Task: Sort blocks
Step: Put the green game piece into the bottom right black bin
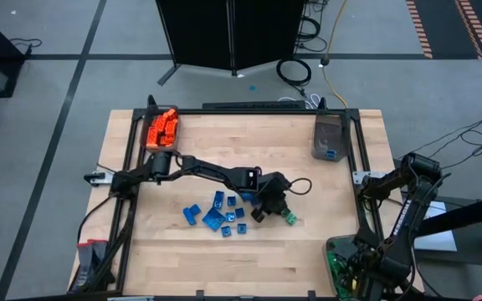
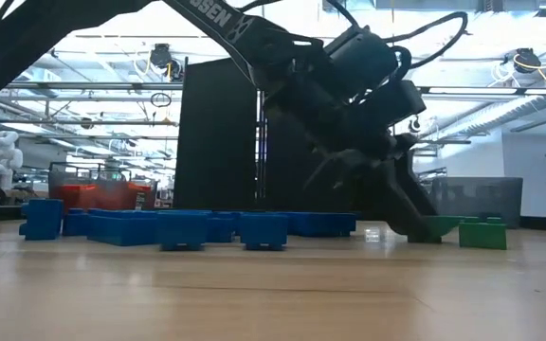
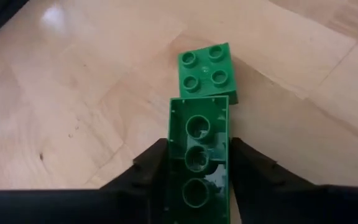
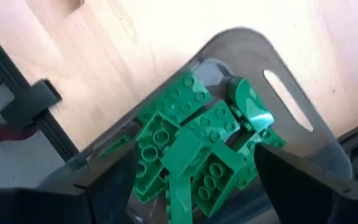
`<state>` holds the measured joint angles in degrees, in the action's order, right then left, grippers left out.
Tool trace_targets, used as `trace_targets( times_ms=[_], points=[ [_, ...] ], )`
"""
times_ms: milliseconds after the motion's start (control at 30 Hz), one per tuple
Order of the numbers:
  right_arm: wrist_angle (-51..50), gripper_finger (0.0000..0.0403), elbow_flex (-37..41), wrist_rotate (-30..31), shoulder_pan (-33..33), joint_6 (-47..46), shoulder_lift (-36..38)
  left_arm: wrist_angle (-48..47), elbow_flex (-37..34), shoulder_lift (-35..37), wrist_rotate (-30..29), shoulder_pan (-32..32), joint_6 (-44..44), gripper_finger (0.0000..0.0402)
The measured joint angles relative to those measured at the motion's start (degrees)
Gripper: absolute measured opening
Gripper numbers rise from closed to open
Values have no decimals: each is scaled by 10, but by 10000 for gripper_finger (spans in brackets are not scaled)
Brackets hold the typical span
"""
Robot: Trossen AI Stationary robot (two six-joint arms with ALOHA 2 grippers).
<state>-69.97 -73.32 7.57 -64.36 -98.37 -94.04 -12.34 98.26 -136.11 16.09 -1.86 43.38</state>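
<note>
My left gripper [image 1: 270,203] reaches to the table's middle and is shut on a long green brick [image 3: 199,155], which is turned underside up. A square green brick [image 3: 207,71] lies on the wood just past the long brick's far end and also shows in the low view [image 2: 482,233]. Several blue bricks [image 1: 217,215] lie scattered to the left of the gripper. My right gripper [image 4: 191,186] is open and empty, hovering over the green bricks [image 4: 197,146] in a translucent bin [image 4: 291,99] at the near right corner. My left gripper pinches the long green brick by its two long sides [image 3: 174,168] between its two fingers [image 3: 151,165]. The fingers lie along the brick, slanting down toward the table. The brick's hollow underside faces the wrist camera. Its far end [image 3: 201,102] is low, beside the square green brick.
A bin of orange bricks [image 1: 161,128] stands at the far left corner. A bin holding blue bricks [image 1: 329,138] stands at the far right. Black frame rails [image 1: 128,167] run along the table's edges. Bare wood lies along the near side.
</note>
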Motion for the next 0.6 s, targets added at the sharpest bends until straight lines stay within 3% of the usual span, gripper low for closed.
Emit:
trace_targets(
  times_ms=[233, 400, 600],
  points=[
    [2, 309, 0, 38, 19, -4, 0, -5, 15, 3, -1, 3, -190, 128],
    [3, 309, 0, 168, 26, -41, 0, -26, 32, 26, -3, 3, -321, 127],
    [-20, 309, 0, 338, 42, -102, 0, -2, 41, 110, -4, -4, -386, 127]
  ],
)
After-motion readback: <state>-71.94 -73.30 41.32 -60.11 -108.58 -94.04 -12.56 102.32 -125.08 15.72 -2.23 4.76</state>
